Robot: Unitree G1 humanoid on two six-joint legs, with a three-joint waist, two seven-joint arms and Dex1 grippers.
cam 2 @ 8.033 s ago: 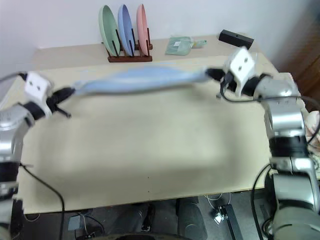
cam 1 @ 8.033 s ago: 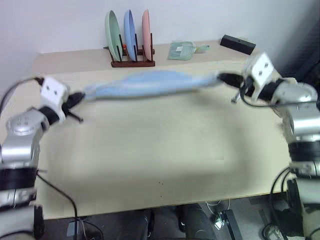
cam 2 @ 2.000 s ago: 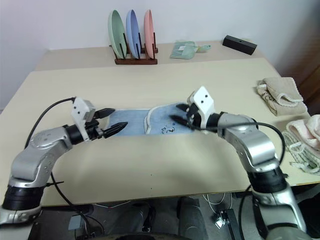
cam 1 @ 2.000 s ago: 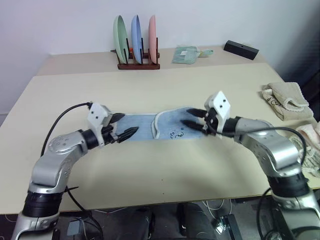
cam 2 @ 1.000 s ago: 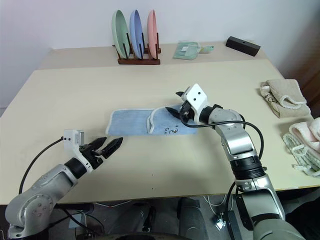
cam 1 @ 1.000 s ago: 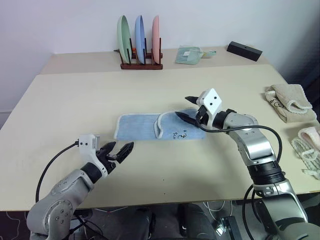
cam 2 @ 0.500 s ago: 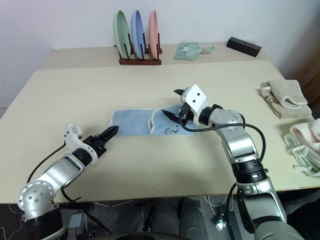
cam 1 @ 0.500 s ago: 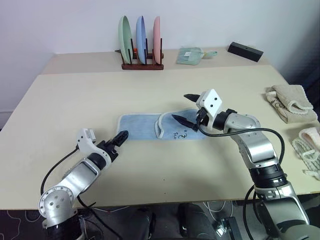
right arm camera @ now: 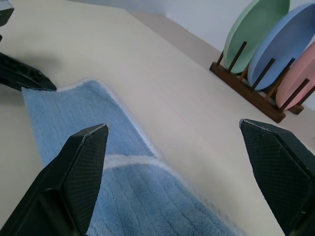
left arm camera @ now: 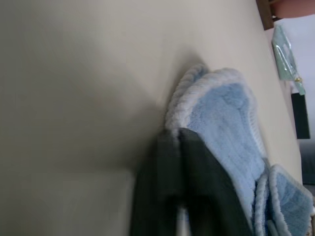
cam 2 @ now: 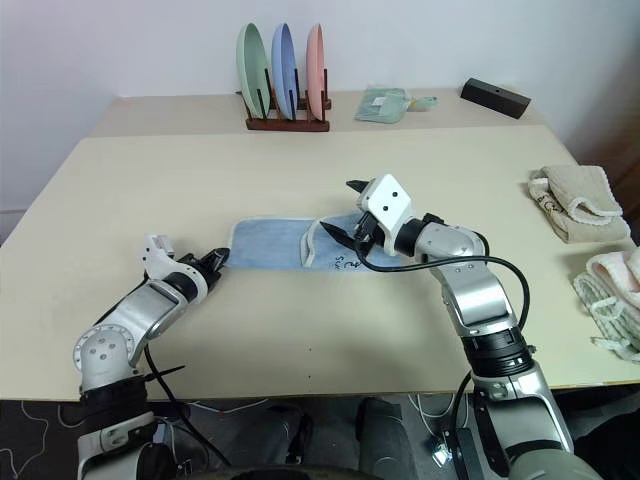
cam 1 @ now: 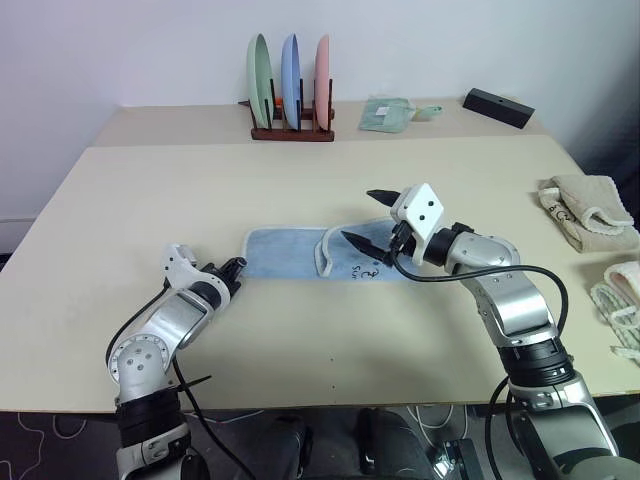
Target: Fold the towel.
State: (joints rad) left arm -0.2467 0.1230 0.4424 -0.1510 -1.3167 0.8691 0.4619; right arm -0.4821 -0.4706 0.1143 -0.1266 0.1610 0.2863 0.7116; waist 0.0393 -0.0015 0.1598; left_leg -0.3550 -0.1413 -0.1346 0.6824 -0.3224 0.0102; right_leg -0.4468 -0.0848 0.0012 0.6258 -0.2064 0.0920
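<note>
Left eye view: the towel (cam 1: 300, 257) lies long across frame centre; left gripper (cam 1: 235, 269) pinches its left end, right gripper (cam 1: 366, 220) hovers spread above the right.

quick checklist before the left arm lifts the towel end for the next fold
1. Left gripper shut at the towel's left end: ok, fingers together at the trim.
2. Cloth actually pinched between those fingers: ok; the left wrist view shows them closed on the edge.
3. Right gripper off the towel: ok, open and raised over the folded-over right part.
4. Towel flat on the table: ok, right end already folded over.
5. Fold path free: ok, plate rack and beige towels stand well away.
</note>
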